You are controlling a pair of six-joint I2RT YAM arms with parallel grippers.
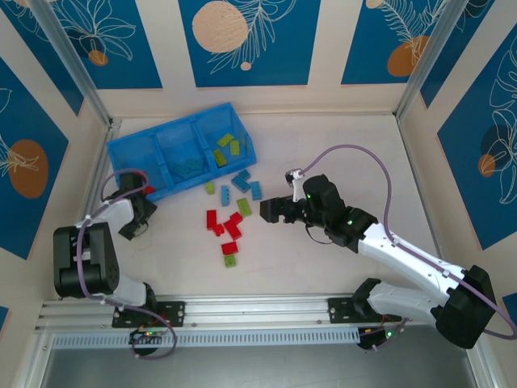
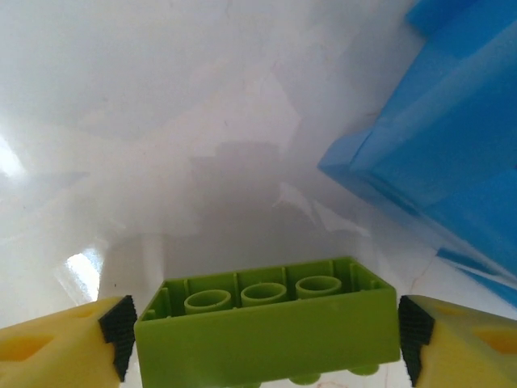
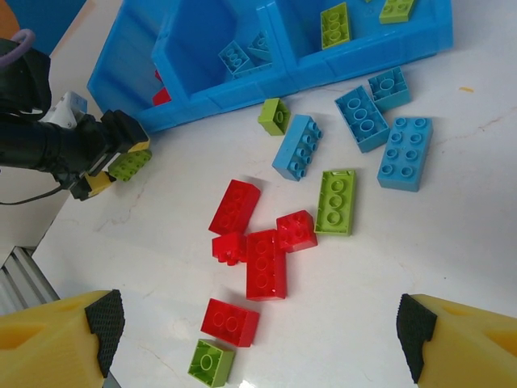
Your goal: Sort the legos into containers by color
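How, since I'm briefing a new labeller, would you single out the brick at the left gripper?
Find the blue bin; the left gripper sits off its near-left corner. Between its fingers lies a yellow-green brick, away from the loose pile mid-table.

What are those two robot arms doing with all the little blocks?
They are sorting blocks by color into a blue bin. The left gripper has a green block pinched between its fingers, right beside the bin. The right gripper hangs open above the red, blue and green blocks loose on the table. Some blue and green blocks lie in the bin already.
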